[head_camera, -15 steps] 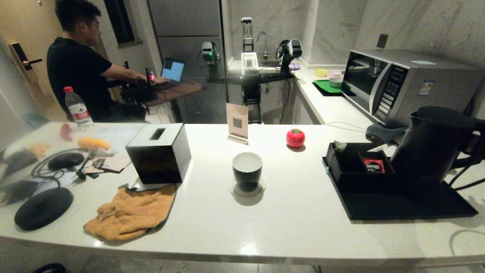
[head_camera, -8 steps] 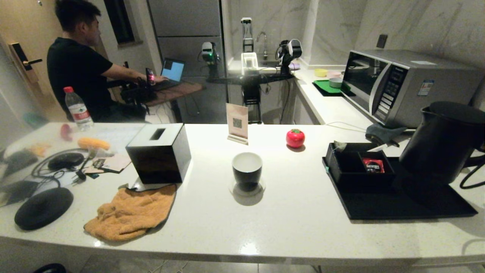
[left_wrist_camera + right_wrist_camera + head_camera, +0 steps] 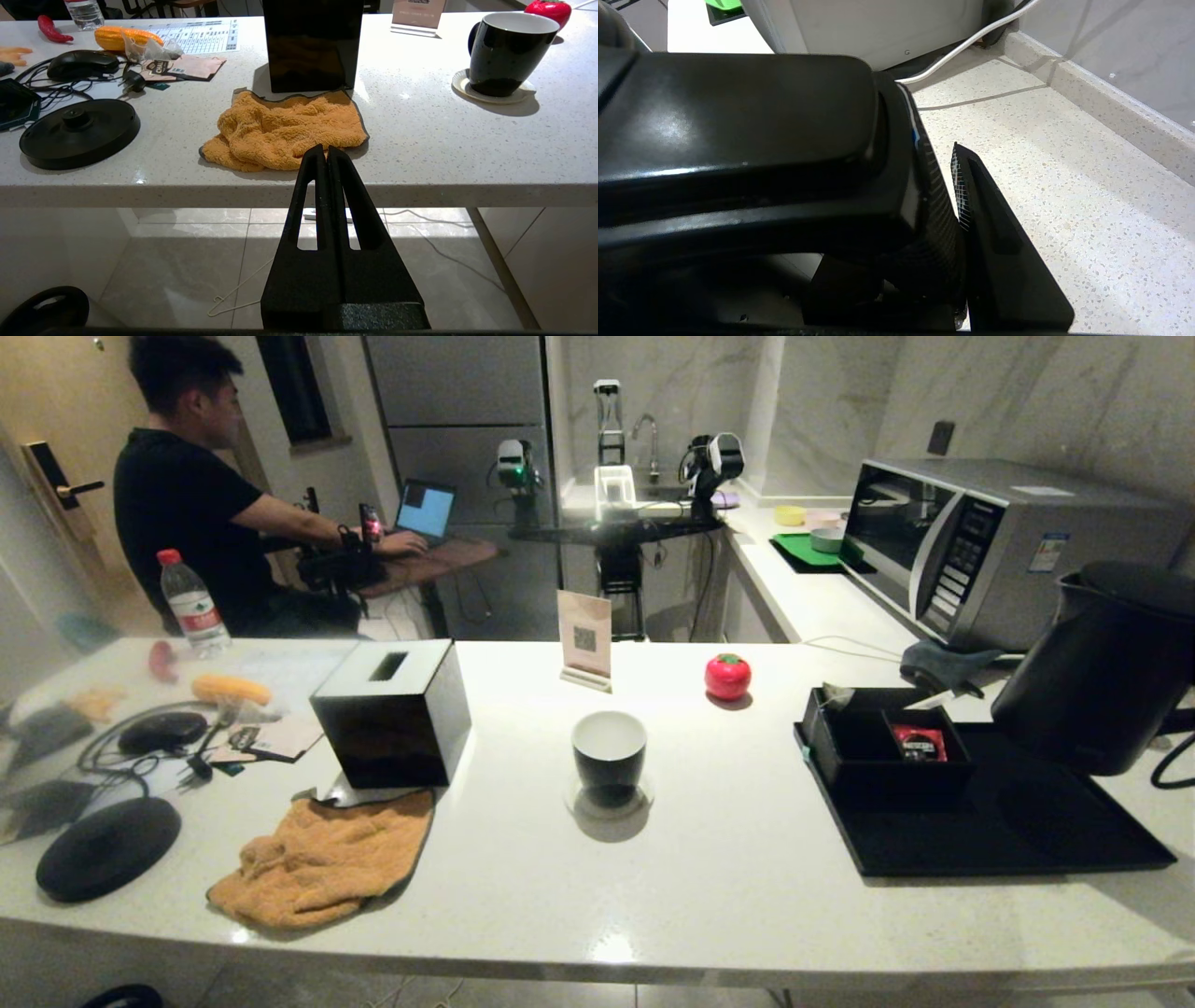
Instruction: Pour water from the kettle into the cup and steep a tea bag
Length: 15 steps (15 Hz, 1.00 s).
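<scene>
The matte black kettle [image 3: 1106, 672] hangs in the air at the far right, above the back of the black tray [image 3: 1027, 845]. My right gripper [image 3: 941, 161] is shut on the kettle's handle [image 3: 738, 140]; only one finger shows beside the handle. The cup [image 3: 609, 756], black outside and white inside, stands on a white coaster at the table's middle, well left of the kettle. A small grey-green tea bag [image 3: 834, 694] sits at the back left corner of the black organiser. My left gripper [image 3: 327, 150] is shut and empty, parked in front of the table's front edge.
The black organiser [image 3: 887, 775] holds a red sachet [image 3: 920, 743]. A black tissue box [image 3: 392, 714], an orange towel [image 3: 322, 859] and the kettle base [image 3: 107, 847] lie to the left. A red tomato [image 3: 727, 676], a card stand [image 3: 585, 639] and a microwave [image 3: 990, 541] stand behind.
The kettle has risen off the tray and shifted right and back in my right gripper. The left arm and the cup have not moved.
</scene>
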Tool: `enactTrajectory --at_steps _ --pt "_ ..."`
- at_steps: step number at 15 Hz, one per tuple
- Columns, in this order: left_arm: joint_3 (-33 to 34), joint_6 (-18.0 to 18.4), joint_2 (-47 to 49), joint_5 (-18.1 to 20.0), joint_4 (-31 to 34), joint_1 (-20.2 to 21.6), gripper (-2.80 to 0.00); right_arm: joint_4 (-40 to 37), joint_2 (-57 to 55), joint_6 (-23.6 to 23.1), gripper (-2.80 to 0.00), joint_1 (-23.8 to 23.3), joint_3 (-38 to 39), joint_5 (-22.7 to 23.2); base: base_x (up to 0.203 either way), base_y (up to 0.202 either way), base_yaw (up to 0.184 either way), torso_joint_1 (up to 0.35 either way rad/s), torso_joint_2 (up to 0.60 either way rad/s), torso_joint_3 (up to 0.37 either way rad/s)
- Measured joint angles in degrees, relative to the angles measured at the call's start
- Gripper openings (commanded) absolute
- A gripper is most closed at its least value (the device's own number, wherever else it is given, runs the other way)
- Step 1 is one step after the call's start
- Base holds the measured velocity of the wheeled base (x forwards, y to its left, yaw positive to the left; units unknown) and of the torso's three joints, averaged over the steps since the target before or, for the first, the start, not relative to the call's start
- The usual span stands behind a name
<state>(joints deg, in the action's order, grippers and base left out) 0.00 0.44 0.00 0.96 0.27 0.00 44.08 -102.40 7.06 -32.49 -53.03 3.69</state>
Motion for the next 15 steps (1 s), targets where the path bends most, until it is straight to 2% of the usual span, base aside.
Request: enactTrajectory --at_steps 8,15 --pt "0.0 0.0 0.0 0.0 0.0 0.0 -2.8 -0.3 1.5 0.0 -2.8 3.5 -0.4 0.9 0.0 0.0 0.0 0.0 0.0 0.0" --pt "0.0 0.0 0.0 0.0 0.0 0.0 -2.8 -2.9 3.1 0.0 -2.8 12.6 -0.4 1.1 0.0 0.0 0.0 0.0 0.0 0.0"
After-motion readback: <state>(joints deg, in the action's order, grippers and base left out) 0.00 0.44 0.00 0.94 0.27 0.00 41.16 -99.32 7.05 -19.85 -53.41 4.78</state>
